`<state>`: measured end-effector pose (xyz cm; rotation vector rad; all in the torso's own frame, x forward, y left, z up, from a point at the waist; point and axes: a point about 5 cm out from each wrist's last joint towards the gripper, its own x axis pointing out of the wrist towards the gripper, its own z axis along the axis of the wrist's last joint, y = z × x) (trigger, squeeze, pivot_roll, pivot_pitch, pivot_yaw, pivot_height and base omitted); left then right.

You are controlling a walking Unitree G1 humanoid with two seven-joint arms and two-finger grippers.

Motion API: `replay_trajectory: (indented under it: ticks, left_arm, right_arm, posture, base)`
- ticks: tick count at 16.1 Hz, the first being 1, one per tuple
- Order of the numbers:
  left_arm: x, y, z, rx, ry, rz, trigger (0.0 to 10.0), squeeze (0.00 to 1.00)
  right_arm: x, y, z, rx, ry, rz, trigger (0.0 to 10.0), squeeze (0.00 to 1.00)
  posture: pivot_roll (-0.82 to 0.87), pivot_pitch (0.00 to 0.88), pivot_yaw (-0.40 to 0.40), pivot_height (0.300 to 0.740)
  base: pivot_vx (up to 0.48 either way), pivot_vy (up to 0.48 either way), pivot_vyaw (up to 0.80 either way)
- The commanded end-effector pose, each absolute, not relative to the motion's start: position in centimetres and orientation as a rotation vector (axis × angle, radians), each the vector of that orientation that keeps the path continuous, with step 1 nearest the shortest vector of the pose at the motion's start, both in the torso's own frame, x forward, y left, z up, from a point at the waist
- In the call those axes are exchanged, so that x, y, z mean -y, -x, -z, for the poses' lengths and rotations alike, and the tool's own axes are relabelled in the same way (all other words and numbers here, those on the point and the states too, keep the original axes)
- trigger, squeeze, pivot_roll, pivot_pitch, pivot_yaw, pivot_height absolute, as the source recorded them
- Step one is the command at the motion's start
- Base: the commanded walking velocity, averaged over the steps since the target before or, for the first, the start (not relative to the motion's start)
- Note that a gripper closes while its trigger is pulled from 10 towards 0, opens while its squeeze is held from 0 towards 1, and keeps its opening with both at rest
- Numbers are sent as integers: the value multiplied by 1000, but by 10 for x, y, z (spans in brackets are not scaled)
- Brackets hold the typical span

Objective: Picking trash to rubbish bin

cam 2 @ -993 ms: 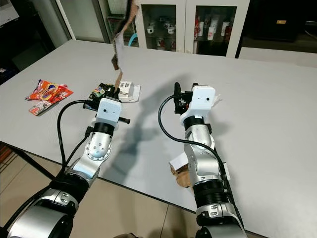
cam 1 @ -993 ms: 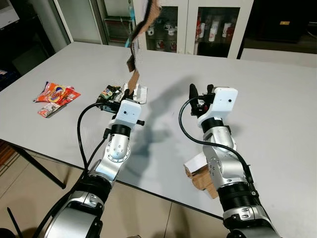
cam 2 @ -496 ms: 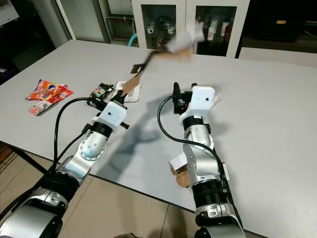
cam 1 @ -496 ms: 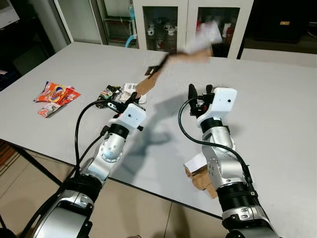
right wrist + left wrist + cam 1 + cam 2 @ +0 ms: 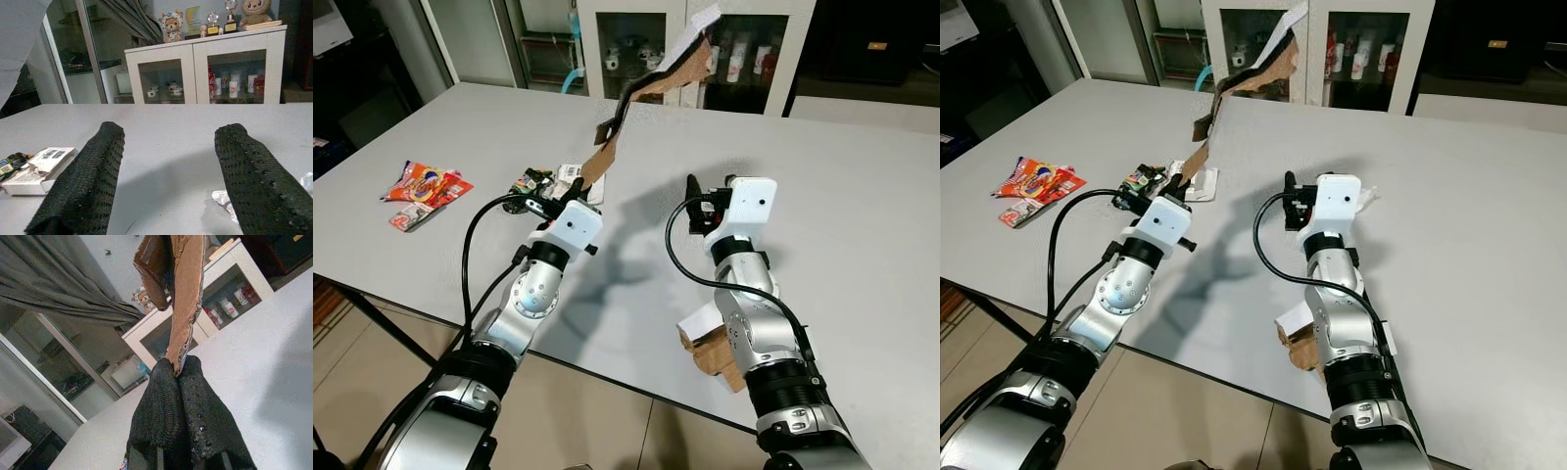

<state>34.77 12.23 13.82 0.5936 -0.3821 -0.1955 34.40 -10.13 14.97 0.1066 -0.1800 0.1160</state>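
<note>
My left gripper (image 5: 581, 188) is shut on the lower end of a long brown cardboard strip (image 5: 651, 83). The strip rises from the fingers and arches up to the right, high above the grey table (image 5: 862, 196). In the left wrist view the black fingers (image 5: 161, 396) pinch the strip (image 5: 183, 308) tightly. My right gripper (image 5: 171, 132) hovers open over the table's middle, nothing between its fingers, and shows in the head view as well (image 5: 697, 201). Just behind the left gripper lie a white flat box (image 5: 572, 176) and a dark wrapper (image 5: 530, 182).
A red snack wrapper (image 5: 426, 184) and a small packet lie at the table's left. A crumpled clear scrap (image 5: 1368, 199) sits beside my right wrist. A brown cardboard box (image 5: 710, 348) rests at the near table edge under my right arm. A glass-door cabinet (image 5: 744, 49) stands behind.
The cardboard strip has swung from standing nearly upright to arching up and to the right. My left gripper has shifted slightly right and tilted; the right gripper has barely moved.
</note>
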Motion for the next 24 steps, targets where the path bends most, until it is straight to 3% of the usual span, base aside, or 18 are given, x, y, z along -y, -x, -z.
replay_trajectory:
  ticks: [1,5,6,10,14,19,24]
  left_arm:
    - [-125,-347,-138,379,-587,188,10000,0]
    - [-123,-346,-136,369,-588,194,10000,0]
    - [-123,-346,-135,366,-588,194,10000,0]
    - [-129,-348,-131,338,-598,145,10000,0]
    - [-147,-357,-121,196,-685,34,10000,0]
    - [-156,-364,-119,122,-764,-2,10000,0]
    - [-142,-364,-119,133,-761,45,10000,0]
  right_arm:
    - [95,-346,-154,179,-108,-142,10000,1000]
    - [94,-346,-157,194,-160,-133,10000,1000]
    - [96,-346,-160,197,-252,-124,10000,0]
    - [101,-346,-169,221,-558,-140,10000,0]
    - [104,-343,-178,272,-739,-184,10000,0]
    - [100,-339,-185,294,-823,-282,10000,0]
    - [91,-334,-192,282,-876,-398,10000,0]
  posture:
    - [39,0,87,740]
    - [35,0,92,740]
    - [33,0,94,740]
    - [27,0,98,740]
    - [21,0,105,740]
    - [14,0,110,740]
    - [16,0,104,740]
  base:
    - [0,0,0]
    - [0,0,0]
    - [0,0,0]
    - [0,0,0]
    - [0,0,0]
    - [0,0,0]
    - [0,0,0]
